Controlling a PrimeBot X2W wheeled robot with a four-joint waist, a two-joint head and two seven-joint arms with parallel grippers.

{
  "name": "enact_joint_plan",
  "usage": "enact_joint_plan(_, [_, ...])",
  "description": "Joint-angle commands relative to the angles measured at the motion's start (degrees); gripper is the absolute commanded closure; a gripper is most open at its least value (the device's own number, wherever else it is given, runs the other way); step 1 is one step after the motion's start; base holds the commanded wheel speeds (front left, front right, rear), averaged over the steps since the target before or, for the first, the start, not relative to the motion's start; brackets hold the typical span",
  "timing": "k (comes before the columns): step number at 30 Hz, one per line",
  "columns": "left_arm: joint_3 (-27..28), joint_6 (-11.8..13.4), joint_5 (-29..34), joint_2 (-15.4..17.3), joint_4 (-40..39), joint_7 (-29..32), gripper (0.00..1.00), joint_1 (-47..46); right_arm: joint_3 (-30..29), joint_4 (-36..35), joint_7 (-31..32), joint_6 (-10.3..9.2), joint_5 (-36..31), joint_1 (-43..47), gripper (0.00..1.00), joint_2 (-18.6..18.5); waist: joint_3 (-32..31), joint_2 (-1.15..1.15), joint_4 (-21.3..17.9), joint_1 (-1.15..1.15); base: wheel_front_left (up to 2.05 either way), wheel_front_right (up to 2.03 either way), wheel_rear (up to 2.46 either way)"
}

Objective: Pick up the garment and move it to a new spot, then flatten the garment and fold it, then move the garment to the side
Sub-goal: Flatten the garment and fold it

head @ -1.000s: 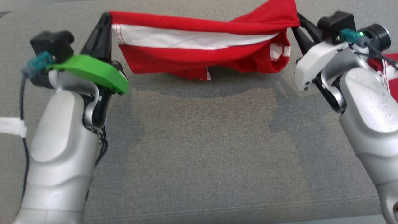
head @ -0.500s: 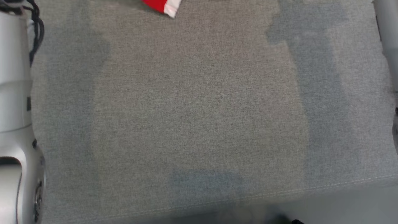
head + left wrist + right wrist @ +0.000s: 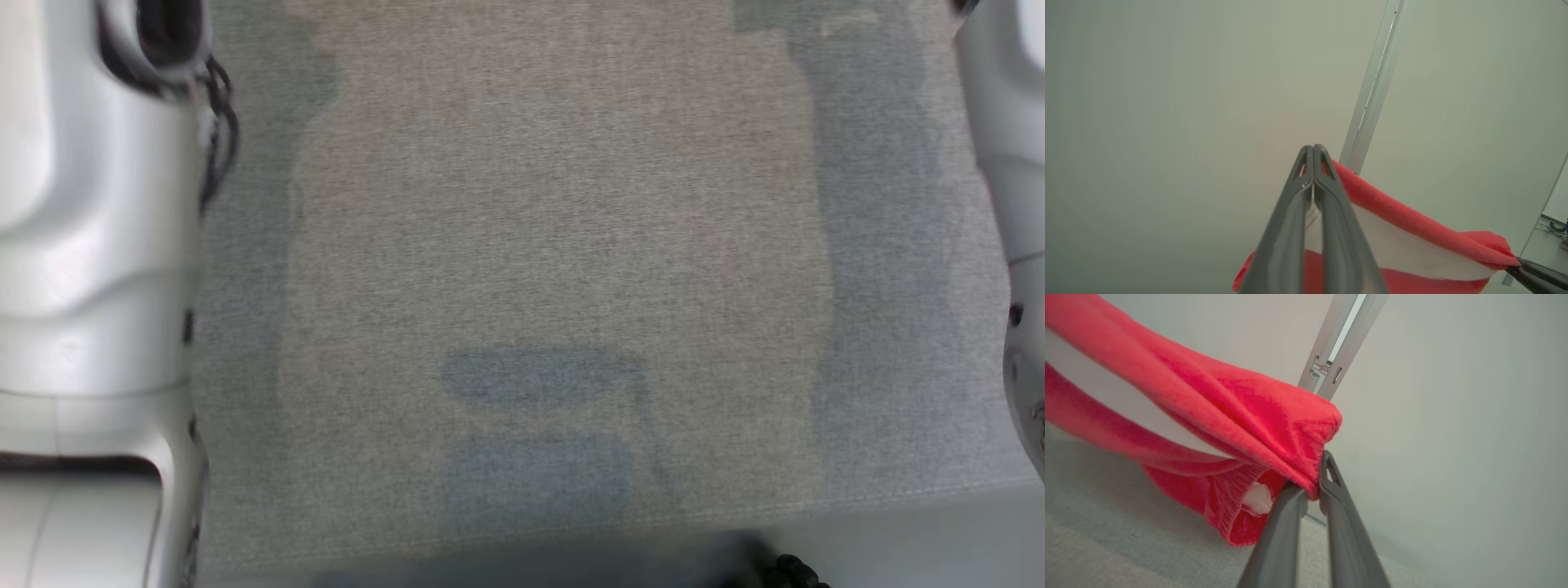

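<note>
The left end effector (image 3: 1313,151) and right end effector (image 3: 1310,477) each pinched one end of the red-and-white striped fabric garment (image 3: 1412,228), so excess stretch could have freed either end.

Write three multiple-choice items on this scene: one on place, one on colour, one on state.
1. The garment is: A in a drawer; B stretched between the left gripper and right gripper; C on a chair.
2. Its colours: A blue and yellow; B all green; C red and white.
3. The right gripper is: A shut on the garment; B wide open; C holding a cup.
Key: B, both wrist views show its ends clamped; C, red cloth with a white band; A, cloth sits pinched at its tips.
</note>
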Motion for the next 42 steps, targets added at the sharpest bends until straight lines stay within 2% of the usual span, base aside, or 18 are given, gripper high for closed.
enact_joint_plan(1, [-0.8,-0.3,-0.6,-0.3,-0.3,-0.3,1.0,3.0,1.8,1.0,0.6,-0.11,1.0,1.9,1.0,-0.6,0.2,0.0,2.1,-0.01,0.0,0.0,0.0])
enact_joint_plan(5, [-1.7,-0.4,-2.4,-0.4,-2.1,-0.3,1.0,10.7,7.0,1.9,2.5,-0.11,5.3,7.4,1.0,-2.3,-0.9,0.0,3.6,-0.01,0.0,0.0,0.0])
enact_joint_plan(9, [-3.2,-0.4,-4.7,0.5,-4.2,-0.3,1.0,17.9,12.1,-0.2,6.6,-0.11,11.8,12.4,1.0,-5.1,-3.7,0.0,4.5,-0.01,0.0,0.0,0.0])
enact_joint_plan(15, [-4.3,-0.4,-6.9,2.5,-6.2,0.5,1.0,27.9,17.4,-8.3,16.3,-0.12,23.1,21.7,1.0,-10.4,-9.3,0.0,4.7,-0.01,0.0,0.0,0.0])
enact_joint_plan(16, [-4.3,-0.4,-6.9,2.5,-6.2,0.5,1.0,27.9,17.4,-8.3,16.3,-0.12,23.1,21.7,1.0,-10.4,-9.3,0.0,4.7,-0.01,0.0,0.0,0.0])
enact_joint_plan(18, [-4.4,-0.1,-7.3,2.9,-7.0,1.0,1.0,30.8,18.3,-12.2,19.3,-0.12,25.7,24.7,1.0,-12.8,-11.2,0.0,4.6,-0.01,0.0,0.0,0.0])
enact_joint_plan(24, [-4.7,2.0,-8.0,4.1,-10.6,3.0,1.0,40.3,16.6,-22.6,27.1,-0.13,30.2,36.1,1.0,-16.6,-17.5,0.0,3.8,-0.01,0.0,0.0,0.0])
enact_joint_plan(33, [-6.1,5.9,-7.5,6.2,-17.8,6.6,1.0,54.2,14.9,-28.9,32.8,-0.13,31.1,49.2,1.0,-16.2,-25.0,0.0,3.2,-0.01,0.0,0.0,0.0])
enact_joint_plan(42, [-7.0,10.1,-7.3,7.8,-26.2,9.5,1.0,66.4,11.7,-36.4,37.1,-0.13,32.4,61.3,1.0,-16.7,-27.9,0.0,3.4,-0.01,0.0,0.0,0.0])
